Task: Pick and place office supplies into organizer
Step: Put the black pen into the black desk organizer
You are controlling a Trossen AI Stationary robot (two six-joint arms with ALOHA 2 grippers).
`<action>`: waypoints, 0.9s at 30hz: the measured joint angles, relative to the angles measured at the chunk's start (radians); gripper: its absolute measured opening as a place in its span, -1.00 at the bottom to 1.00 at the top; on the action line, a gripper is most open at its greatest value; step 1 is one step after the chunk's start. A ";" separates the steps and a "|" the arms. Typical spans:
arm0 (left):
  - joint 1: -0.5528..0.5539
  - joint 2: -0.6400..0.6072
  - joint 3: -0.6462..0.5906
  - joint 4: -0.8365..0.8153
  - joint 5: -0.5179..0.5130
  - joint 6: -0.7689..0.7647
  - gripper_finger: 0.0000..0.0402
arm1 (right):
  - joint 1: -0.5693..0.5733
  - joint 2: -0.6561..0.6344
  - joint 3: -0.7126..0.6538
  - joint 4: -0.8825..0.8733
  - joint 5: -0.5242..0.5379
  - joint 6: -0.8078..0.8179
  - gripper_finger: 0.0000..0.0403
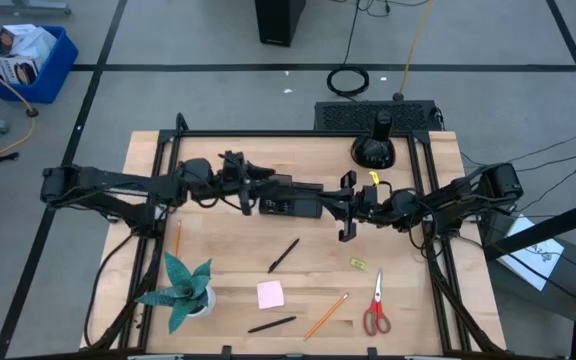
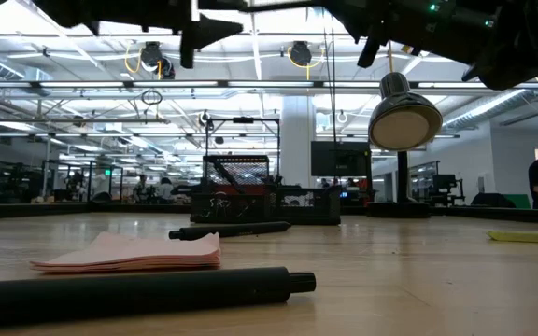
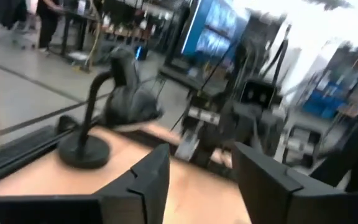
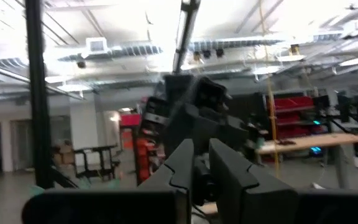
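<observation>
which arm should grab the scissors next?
Right, probably. The scissors lie at the table's front right, on the right arm's side. The right end effector hangs shut just right of the organizer, holding a thin dark pen-like thing. The left end effector is at the organizer's left end, farther off.

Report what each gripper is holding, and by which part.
One thing is held. The left gripper is open with an empty gap; the right gripper is shut on a thin dark pen-like thing, near one end.

Both arms reached toward the middle of the bench.
The left arm stretched in from its side, its gripper (image 1: 251, 190) raised above the bench with fingers (image 3: 148, 180) parted and empty. The right arm extended to meet it, its gripper (image 1: 347, 205) close by, fingers (image 4: 229, 171) nearly together, holding a thin dark pen-like thing.
</observation>
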 joint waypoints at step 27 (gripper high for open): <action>-0.033 -0.254 -0.126 -0.397 -0.288 0.046 0.08 | -0.191 0.000 0.326 -0.828 0.133 -0.108 -0.85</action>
